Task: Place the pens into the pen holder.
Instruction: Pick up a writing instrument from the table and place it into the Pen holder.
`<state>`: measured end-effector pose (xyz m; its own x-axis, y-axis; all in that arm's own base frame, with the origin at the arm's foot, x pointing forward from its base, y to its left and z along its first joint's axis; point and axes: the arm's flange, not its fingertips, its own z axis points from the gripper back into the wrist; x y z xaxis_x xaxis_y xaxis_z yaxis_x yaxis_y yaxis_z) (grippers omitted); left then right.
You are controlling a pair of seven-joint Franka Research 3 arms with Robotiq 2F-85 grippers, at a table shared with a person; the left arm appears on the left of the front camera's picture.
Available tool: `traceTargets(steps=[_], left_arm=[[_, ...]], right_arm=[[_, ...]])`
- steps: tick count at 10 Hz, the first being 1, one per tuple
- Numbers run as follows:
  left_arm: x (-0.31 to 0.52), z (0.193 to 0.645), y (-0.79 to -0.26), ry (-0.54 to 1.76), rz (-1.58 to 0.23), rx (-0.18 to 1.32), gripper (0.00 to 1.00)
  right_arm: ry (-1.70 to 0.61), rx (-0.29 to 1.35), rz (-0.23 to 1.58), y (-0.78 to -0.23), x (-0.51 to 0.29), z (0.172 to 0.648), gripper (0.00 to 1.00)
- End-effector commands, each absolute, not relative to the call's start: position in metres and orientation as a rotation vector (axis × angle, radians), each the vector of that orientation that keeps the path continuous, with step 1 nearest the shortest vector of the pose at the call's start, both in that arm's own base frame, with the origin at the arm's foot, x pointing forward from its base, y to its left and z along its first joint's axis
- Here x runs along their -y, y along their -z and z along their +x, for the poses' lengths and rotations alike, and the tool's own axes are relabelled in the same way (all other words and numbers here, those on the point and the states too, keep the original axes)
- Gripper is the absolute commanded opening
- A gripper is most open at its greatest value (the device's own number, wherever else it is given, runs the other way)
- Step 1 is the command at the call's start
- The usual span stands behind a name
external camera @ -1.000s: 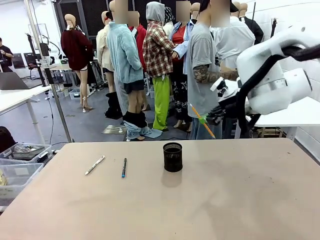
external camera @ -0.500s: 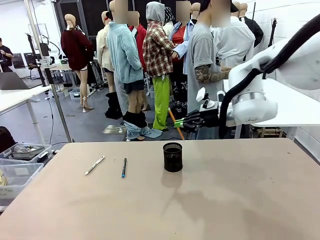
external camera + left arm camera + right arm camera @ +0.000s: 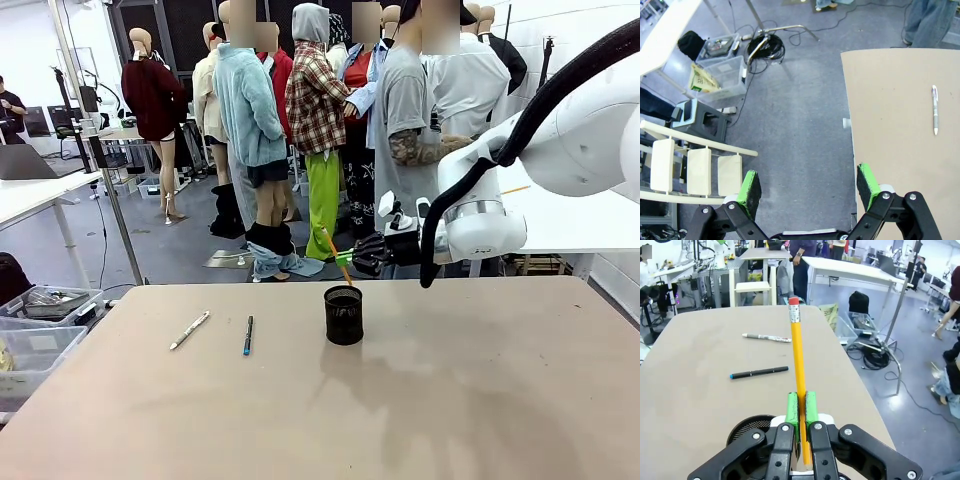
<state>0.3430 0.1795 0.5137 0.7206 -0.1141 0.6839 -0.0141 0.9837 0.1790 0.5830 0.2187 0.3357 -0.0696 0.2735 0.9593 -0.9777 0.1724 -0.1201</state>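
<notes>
My right gripper [image 3: 351, 258] is shut on the orange pencil [image 3: 335, 256], which hangs tilted just above the black mesh pen holder [image 3: 344, 315], its lower tip near the rim. In the right wrist view the pencil [image 3: 798, 355] stands between the green pads [image 3: 792, 409], eraser end away from me, with the holder [image 3: 746, 428] partly hidden under the fingers. The white-silver pen [image 3: 189, 330] and the black pen with a blue tip [image 3: 247, 335] lie flat left of the holder. My left gripper [image 3: 809, 185] hangs open over the floor beside the table, the white pen [image 3: 935, 110] farther off.
The tan table [image 3: 450, 400] is bare right of and in front of the holder. Plastic bins [image 3: 40, 330] stand on the floor off the left edge. Several clothed mannequins stand behind the far edge [image 3: 400, 120]. Cables and a chair [image 3: 695, 170] lie below the left arm.
My right arm has swung left and down with the pencil, from a little right of the holder to directly above it. Both pens on the table have stayed put.
</notes>
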Motion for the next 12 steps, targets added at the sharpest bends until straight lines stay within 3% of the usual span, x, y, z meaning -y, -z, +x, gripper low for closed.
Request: traceTargets(steps=[1,5,8,12], left_arm=[[-0.182,0.342,-0.513,0.054,0.183,0.762,1.0],[-0.182,0.342,-0.513,0.054,0.183,0.762,1.0],[-0.182,0.342,-0.513,0.054,0.183,0.762,1.0],[-0.182,0.342,-0.513,0.054,0.183,0.762,1.0]], right_arm=[[-1.213,1.137,0.868,-0.334,-0.219,0.596,0.0],[-1.23,1.194,0.751,-0.369,-0.213,0.577,0.0],[-1.285,1.252,0.869,-0.39,-0.214,0.555,0.0],[-1.251,1.144,0.957,-0.364,-0.221,0.565,0.0]])
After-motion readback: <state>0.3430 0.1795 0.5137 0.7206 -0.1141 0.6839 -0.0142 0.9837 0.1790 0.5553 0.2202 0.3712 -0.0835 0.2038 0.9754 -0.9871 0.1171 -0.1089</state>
